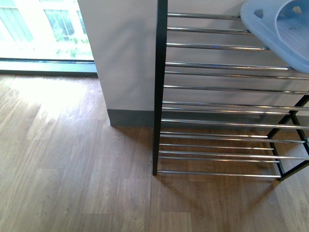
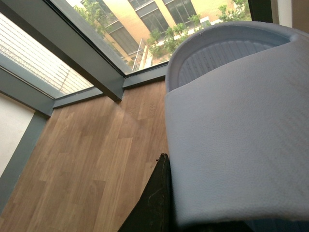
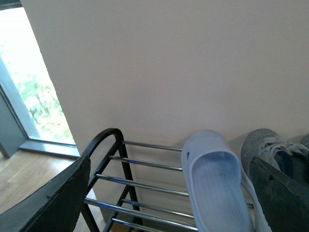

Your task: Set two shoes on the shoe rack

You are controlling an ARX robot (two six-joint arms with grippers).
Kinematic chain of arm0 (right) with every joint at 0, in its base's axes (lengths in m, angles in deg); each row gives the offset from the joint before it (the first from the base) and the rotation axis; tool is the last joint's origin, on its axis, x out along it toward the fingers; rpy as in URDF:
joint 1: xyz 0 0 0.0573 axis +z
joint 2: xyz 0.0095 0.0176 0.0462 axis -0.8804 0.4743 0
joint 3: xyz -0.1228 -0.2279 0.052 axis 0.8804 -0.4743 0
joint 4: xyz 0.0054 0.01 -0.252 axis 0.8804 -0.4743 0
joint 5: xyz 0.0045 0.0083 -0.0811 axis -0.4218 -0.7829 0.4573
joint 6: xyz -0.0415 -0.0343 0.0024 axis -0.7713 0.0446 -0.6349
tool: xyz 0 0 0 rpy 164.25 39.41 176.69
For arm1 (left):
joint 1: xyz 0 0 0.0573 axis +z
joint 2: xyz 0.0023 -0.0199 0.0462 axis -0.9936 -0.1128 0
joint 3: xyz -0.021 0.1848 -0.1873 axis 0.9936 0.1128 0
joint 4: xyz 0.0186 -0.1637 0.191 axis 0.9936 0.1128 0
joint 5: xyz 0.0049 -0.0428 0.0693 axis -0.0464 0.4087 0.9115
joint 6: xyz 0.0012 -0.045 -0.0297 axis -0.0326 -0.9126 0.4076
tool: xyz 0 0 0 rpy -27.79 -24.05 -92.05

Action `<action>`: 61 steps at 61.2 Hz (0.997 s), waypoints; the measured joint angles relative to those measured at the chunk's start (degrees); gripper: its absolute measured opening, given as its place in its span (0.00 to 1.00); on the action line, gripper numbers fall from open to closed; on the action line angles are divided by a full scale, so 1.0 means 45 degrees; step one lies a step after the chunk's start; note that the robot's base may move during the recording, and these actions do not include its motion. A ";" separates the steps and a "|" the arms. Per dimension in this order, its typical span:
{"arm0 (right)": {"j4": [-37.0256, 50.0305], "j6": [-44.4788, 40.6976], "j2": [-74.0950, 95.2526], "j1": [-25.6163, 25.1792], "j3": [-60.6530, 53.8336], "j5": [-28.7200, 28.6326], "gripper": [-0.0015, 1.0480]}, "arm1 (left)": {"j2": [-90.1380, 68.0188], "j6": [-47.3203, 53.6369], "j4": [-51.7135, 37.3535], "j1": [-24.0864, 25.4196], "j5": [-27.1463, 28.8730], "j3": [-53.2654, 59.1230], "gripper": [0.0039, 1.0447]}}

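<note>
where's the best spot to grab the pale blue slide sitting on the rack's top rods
Probably the strap band over the forefoot of the pale blue slide, coming from above. It lies sole-down on the shoe rack, open footbed up, so one finger could slip under the strap. The grey sneaker crowds one side.

Pale blue slide sandal (image 3: 215, 181) resting on the top rods of the shoe rack (image 1: 212, 104), toe toward the wall. Grey knit sneaker (image 3: 270, 145) just beside it. Second pale blue slide (image 2: 236, 130) seen close in the left wrist view, strap foremost.
</note>
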 joint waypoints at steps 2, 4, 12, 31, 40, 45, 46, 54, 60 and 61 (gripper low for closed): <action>0.0296 0.0180 -0.0539 -0.0015 -0.0481 0.0253 0.91 | 0.0000 0.0000 0.0000 0.0000 0.0000 0.0000 0.01; 0.0695 0.0345 -0.0767 -0.0063 -0.0801 0.0476 0.91 | 0.0000 0.0000 0.0000 0.0000 0.0000 0.0000 0.01; 0.1355 0.0578 -0.0699 -0.0238 -0.1205 0.1015 0.90 | 0.0000 0.0000 0.0000 0.0000 0.0000 0.0000 0.01; -0.1141 -0.0908 -0.2414 0.0899 -0.2234 0.2059 0.39 | 0.0000 0.0000 0.0000 0.0000 0.0000 0.0000 0.01; -0.1243 -0.1005 -0.3089 0.0903 -0.2803 0.2098 0.16 | 0.0000 -0.0005 0.0000 0.0000 0.0000 0.0000 0.01; -0.1345 -0.1030 -0.3429 0.0903 -0.3041 0.2098 0.04 | 0.0000 0.0000 0.0000 0.0000 -0.0005 0.0000 0.01; -0.1389 -0.1064 -0.3521 0.0903 -0.3104 0.2098 0.01 | 0.0000 0.0000 0.0000 0.0000 -0.0005 0.0000 0.01; -0.1627 -0.1073 -0.4075 0.0903 -0.3434 0.2103 0.01 | 0.0000 0.0000 0.0000 0.0000 0.0000 0.0000 0.01; -0.1885 -0.1073 -0.4537 0.0908 -0.3633 0.2108 0.01 | 0.0000 0.0000 0.0000 0.0000 0.0000 0.0000 0.01; -0.1909 -0.1073 -0.4585 0.0908 -0.3648 0.2108 0.01 | 0.0000 0.0000 0.0000 0.0000 0.0000 0.0000 0.01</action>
